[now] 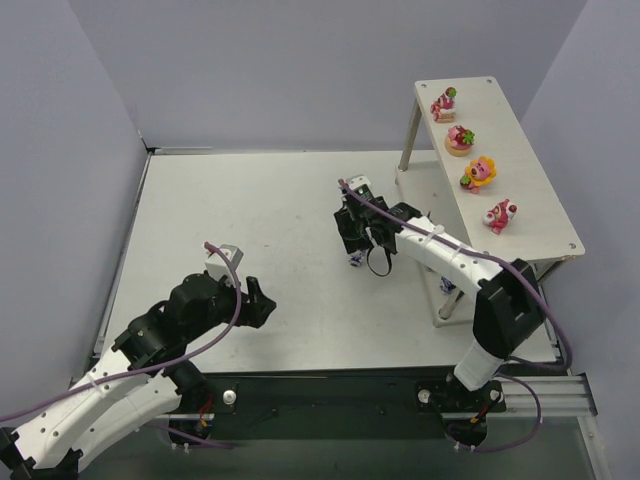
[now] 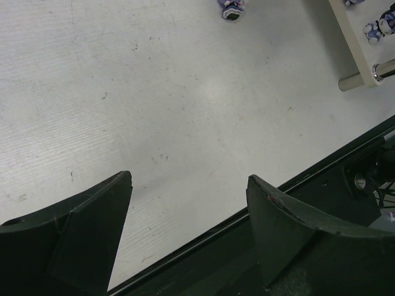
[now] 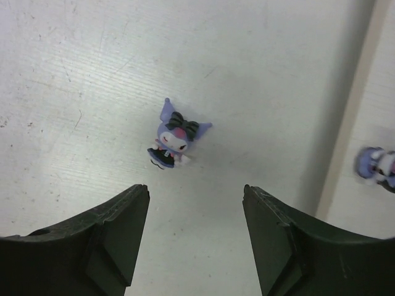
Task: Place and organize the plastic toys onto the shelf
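Four pink, red and yellow plastic toys stand in a row on the shelf's top board [image 1: 540, 190], among them a cake [image 1: 460, 139] and a flower figure [image 1: 481, 172]. A blue-purple toy [image 3: 174, 139] with a black bow lies on its back on the white table, just ahead of my right gripper [image 3: 196, 191]. That gripper is open with nothing between its fingers and hovers over the toy [image 1: 355, 263]. Another purple toy [image 3: 378, 166] sits blurred on the shelf's lower board [image 3: 361, 209]. My left gripper [image 2: 190, 179] is open and empty near the table's front edge.
The shelf's front leg [image 2: 356, 80] stands on the table at the right. Purple toys [image 2: 378, 29] sit on its lower board [image 2: 355, 37]. The table's black front rail [image 2: 259, 222] runs under my left gripper [image 1: 262, 305]. Grey walls close in the left and back.
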### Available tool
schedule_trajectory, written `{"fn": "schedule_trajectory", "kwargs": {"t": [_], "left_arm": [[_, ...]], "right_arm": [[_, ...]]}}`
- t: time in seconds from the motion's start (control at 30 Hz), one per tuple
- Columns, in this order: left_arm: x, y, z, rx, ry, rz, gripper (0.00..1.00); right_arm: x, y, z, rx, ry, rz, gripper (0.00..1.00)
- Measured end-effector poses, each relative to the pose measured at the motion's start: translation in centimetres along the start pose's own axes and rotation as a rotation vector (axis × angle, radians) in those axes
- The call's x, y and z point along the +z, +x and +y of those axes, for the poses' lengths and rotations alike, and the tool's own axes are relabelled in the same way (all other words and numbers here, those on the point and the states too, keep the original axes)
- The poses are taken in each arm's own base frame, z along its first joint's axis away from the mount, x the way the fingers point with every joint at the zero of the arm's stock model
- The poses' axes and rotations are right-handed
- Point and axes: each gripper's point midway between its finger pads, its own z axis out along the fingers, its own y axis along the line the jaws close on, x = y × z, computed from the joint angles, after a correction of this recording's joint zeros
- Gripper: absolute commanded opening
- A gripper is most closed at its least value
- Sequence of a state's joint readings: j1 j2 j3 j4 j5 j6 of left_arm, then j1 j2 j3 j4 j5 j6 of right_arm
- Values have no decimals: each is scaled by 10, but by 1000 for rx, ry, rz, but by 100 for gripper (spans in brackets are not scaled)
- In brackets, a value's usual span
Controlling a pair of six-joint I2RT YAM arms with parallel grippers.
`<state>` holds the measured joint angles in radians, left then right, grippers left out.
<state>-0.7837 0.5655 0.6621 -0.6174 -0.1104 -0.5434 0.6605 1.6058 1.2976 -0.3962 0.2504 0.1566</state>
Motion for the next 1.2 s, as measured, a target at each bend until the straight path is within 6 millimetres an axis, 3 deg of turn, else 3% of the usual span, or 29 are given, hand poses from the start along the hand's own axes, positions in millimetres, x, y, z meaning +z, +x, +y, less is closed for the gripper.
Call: {"fn": "schedule_trajectory", "kwargs": {"t": [0.2, 0.33, 0.7, 0.9, 1.2], "left_arm": [[-1, -2, 2, -1, -8, -11, 85], [-1, -2, 2, -1, -11, -13, 85], [-1, -2, 2, 0, -12, -12, 86], [-1, -2, 3, -1, -12, -14, 86], [-2, -2, 3, -4, -13, -13, 85]], "right_arm": [[51, 29, 32, -18, -79, 117, 62], [69, 43, 41, -6, -92, 172, 60], [81, 25, 37, 69, -74, 123, 56], [96, 34, 39, 37, -78, 153, 55], [100, 33, 33, 11, -105, 155, 54]]}}
